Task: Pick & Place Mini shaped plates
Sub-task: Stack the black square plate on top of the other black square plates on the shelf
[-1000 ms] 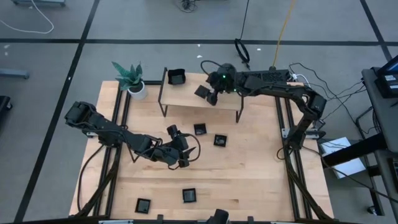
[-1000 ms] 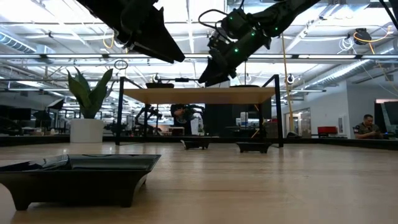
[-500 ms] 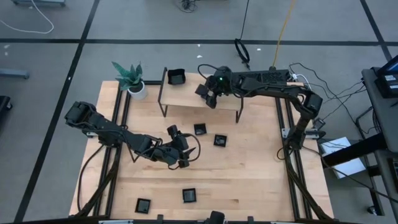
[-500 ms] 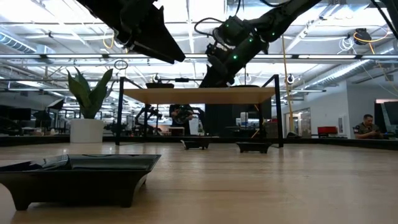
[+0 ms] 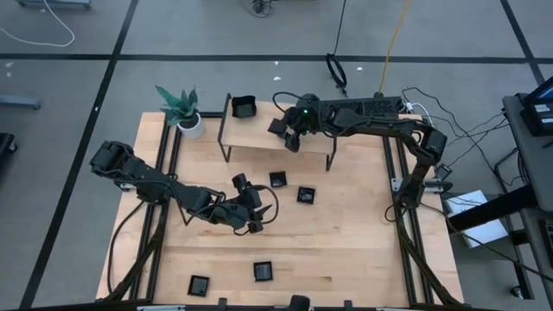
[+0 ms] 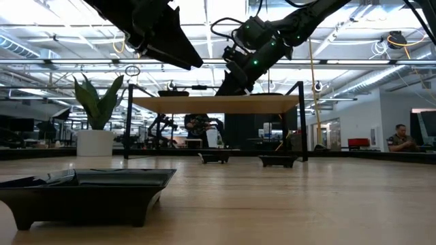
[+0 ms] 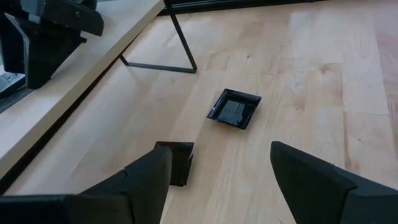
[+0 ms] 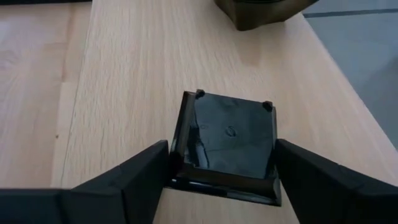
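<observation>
My right gripper (image 5: 285, 134) is over the raised wooden shelf (image 5: 259, 131), shut on a square black mini shaped plate (image 8: 227, 140). Another plate (image 5: 244, 107) sits on the shelf's far left corner. My left gripper (image 5: 256, 214) hangs open above the table's middle, touching nothing. In its wrist view one plate (image 7: 234, 109) lies flat on the table ahead and a second plate (image 7: 180, 163) lies by one finger. Two more plates (image 5: 200, 284) (image 5: 263, 271) lie near the front edge; the nearest plate (image 6: 82, 194) fills the low view's foreground. My right gripper pinches the square plate between its two fingers by two opposite rims (image 8: 177, 149). The fingers slant down from the table's right. The plate is tilted, its underside with small corner feet (image 8: 199, 94) toward the wrist camera. Whether it touches the shelf top, I cannot tell.
A potted green plant (image 5: 181, 108) stands at the table's far left corner. The shelf rests on thin black legs (image 5: 226, 142), and two plates (image 5: 277, 180) (image 5: 306, 194) lie in front of it. Bare wood spreads across the table's right and near middle.
My right gripper has gone a little toward the table's left and down over the shelf, carrying the plate with it. The left arm has kept still.
</observation>
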